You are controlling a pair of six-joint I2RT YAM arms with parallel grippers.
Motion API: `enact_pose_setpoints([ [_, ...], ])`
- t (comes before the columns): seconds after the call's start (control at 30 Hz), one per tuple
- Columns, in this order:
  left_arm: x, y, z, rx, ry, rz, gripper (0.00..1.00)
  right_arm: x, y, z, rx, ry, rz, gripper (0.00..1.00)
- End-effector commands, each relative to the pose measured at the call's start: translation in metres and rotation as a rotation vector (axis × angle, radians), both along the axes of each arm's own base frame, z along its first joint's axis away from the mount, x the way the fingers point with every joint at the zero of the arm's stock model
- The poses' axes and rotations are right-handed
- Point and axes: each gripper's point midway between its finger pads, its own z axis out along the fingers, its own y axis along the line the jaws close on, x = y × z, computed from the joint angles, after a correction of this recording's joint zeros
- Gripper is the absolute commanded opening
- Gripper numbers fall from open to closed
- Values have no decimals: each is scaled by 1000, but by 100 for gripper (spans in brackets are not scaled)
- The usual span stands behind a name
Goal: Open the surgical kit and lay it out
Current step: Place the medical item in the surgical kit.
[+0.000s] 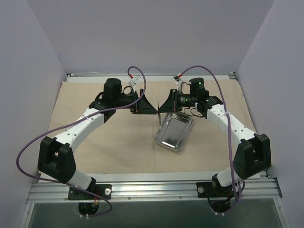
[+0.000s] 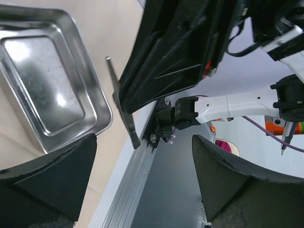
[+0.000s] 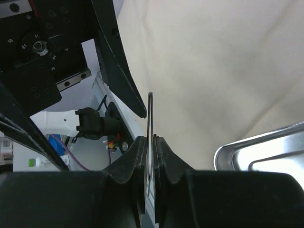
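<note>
Beige cloth (image 1: pixel 95 142) spread flat under tray (image 1: pixel 174 132). Just left of tray's far-left corner, raised: left fingers (image 2: pixel 52 166) spread wide, holding nothing. At that corner: thin metal instrument (image 3: pixel 150 114) hanging down, pinched between right fingers (image 3: pixel 164 156), which reach in from the right.

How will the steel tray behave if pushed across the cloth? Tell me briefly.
The steel tray looks rigid, so it should probably slide as one piece. Its polished rim and rounded corners may prove slippery to grip. The beige cloth beneath could bunch when pushed.
</note>
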Motion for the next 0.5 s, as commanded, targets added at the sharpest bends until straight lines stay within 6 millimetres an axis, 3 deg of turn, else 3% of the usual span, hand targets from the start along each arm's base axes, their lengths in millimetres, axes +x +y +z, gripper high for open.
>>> enact_pose_setpoints([
  [0.0, -7, -4, 30, -64, -129, -3, 90, -14, 7, 49, 116, -130, 117, 0],
  [0.2, -16, -4, 22, -51, -138, -10, 88, -23, 14, 70, 211, -128, 122, 0],
  [0.47, -23, -13, 26, -130, -154, -59, 72, -20, 22, 90, 315, -104, 134, 0],
])
